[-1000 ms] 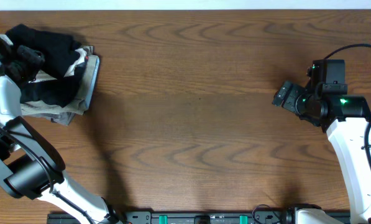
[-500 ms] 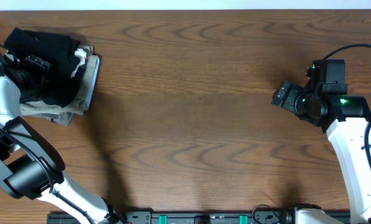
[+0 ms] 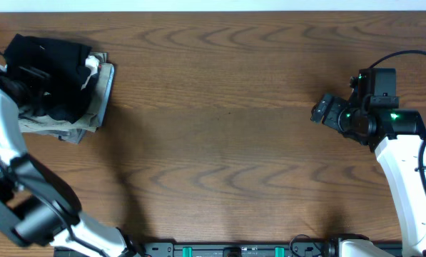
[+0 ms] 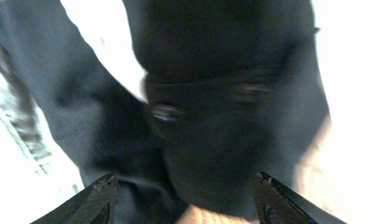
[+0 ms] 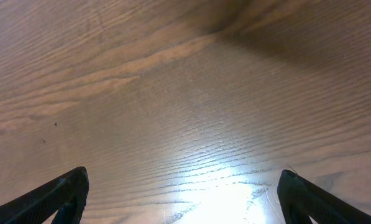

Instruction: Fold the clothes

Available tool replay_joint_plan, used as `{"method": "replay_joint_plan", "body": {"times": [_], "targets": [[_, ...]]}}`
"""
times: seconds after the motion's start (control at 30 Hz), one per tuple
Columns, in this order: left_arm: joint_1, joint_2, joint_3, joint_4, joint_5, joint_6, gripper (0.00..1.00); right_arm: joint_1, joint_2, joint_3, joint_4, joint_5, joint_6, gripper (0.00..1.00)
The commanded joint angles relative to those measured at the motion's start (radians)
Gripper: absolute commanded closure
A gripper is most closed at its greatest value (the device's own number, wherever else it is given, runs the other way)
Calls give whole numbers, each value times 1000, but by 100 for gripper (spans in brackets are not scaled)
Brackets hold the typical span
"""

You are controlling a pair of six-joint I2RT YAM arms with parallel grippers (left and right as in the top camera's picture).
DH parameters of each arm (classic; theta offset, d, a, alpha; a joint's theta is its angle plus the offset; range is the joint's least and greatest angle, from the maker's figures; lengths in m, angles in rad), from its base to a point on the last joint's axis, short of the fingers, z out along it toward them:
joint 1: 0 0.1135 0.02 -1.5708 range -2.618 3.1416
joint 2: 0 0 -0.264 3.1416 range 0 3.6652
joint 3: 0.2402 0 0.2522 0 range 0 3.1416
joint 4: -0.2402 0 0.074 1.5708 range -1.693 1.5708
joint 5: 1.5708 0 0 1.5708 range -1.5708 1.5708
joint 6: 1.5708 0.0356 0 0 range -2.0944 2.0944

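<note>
Limp and light, the crumpled black fabric T-shirt (image 3: 56,57) at the far-left corner of the surface (image 3: 220,107) should suit a bunched-edge pinch; left tool (image 4: 185,182) and right tool (image 5: 182,179) both gape wide.

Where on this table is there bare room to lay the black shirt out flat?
The table is bare between the folded stack and the right pincer. It is crowded only at the far-left corner, where the black T-shirt lies heaped on that stack under the left pincer.
</note>
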Motion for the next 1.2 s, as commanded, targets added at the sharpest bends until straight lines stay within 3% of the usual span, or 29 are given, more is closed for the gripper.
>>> {"method": "replay_joint_plan", "body": {"times": [0.0, 0.1, 0.2, 0.33, 0.63, 0.9, 1.17], "targets": [[3, -109, 0, 5, -29, 62, 34, -8, -14, -2, -3, -6, -18, 5], [3, -159, 0, 41, -29, 100, 51, -8, -14, -2, 0, -6, -18, 5], [3, -164, 0, 134, -31, 128, 76, -8, -14, -2, 8, -7, -18, 5], [2, -122, 0, 277, -52, 190, 94, -8, -14, -2, 8, -6, -18, 5], [3, 119, 0, 581, -86, 234, 94, -8, -14, -2, 8, -6, -18, 5], [3, 335, 0, 676, -154, 237, 94, -8, -14, -2, 7, -6, -18, 5], [3, 230, 0, 658, -148, 237, 94, -8, -14, -2, -11, -6, -18, 5]]}}
